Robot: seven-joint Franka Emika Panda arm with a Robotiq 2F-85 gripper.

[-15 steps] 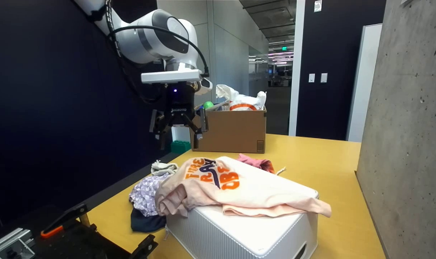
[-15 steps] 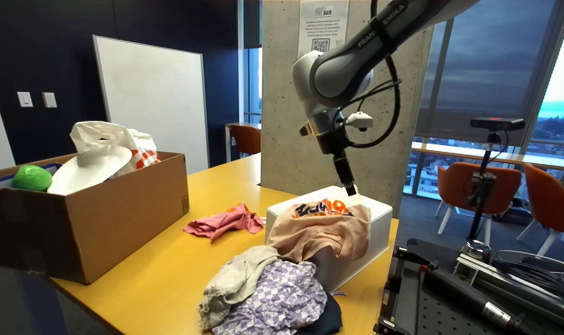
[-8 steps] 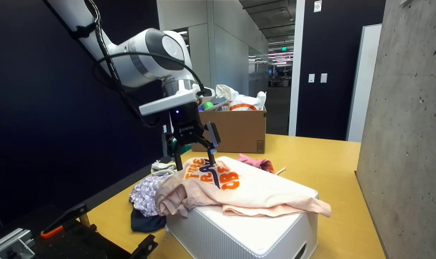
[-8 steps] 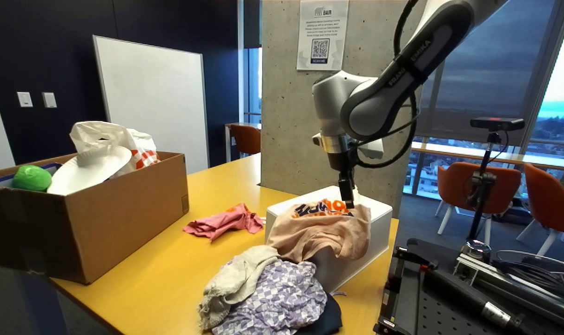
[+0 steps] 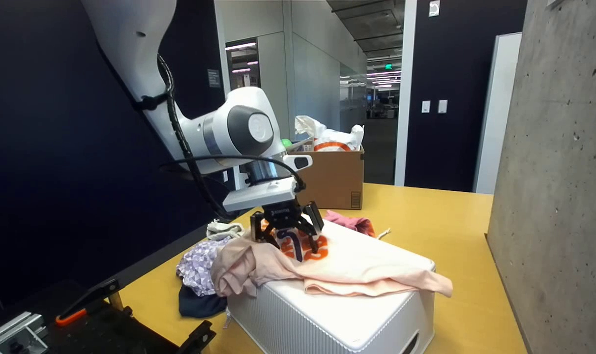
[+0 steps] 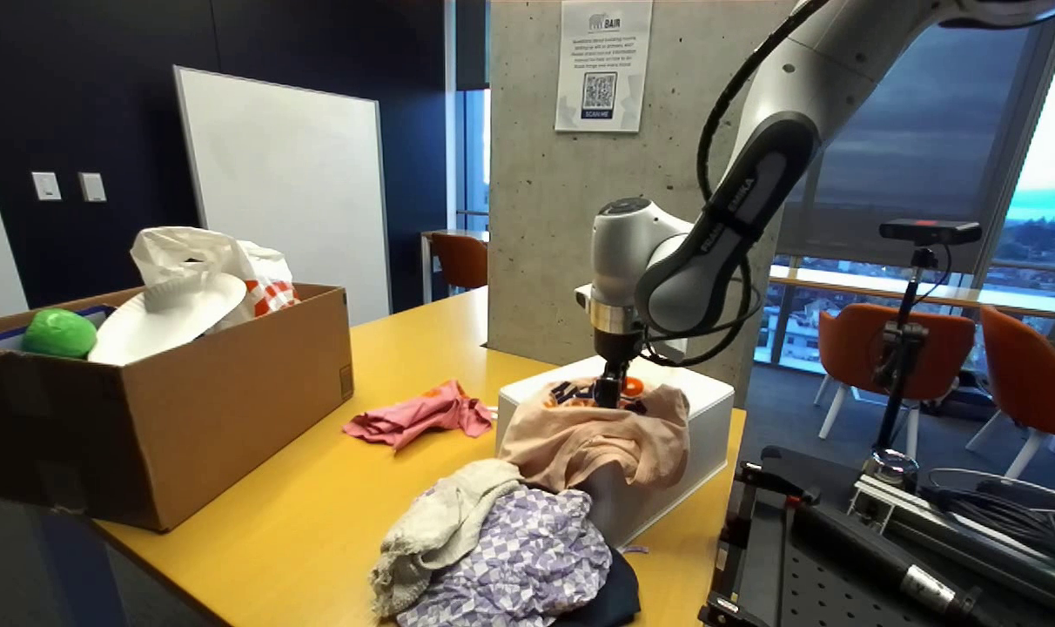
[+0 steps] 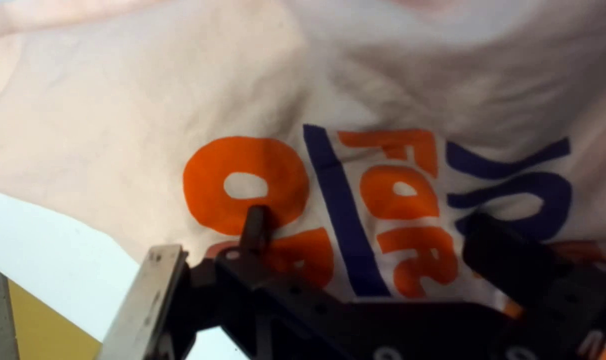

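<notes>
A peach shirt (image 5: 372,273) with orange and dark blue lettering lies draped over an upturned white box (image 5: 337,314). My gripper (image 5: 295,247) points down at the printed part, jaws wide apart. Its fingertips seem to touch the cloth; nothing is pinched between them. In the wrist view the gripper (image 7: 369,220) spans the lettering on the shirt (image 7: 108,125), one finger at a large orange letter, the other at the dark blue ones. In an exterior view the gripper (image 6: 608,402) is partly sunk behind a raised fold of the shirt (image 6: 571,444).
Beside the white box lie a purple checked cloth (image 6: 527,557), a beige cloth (image 6: 449,509) and a navy cloth (image 6: 613,596). A pink cloth (image 6: 423,416) rests behind it on the yellow table (image 6: 292,514). A filled cardboard box (image 6: 249,401) and a concrete pillar (image 5: 553,172) stand nearby.
From above the white box, my gripper has come down onto the shirt's print, its jaws staying apart. The shirt has bunched slightly around the fingers; the other cloths lie as before.
</notes>
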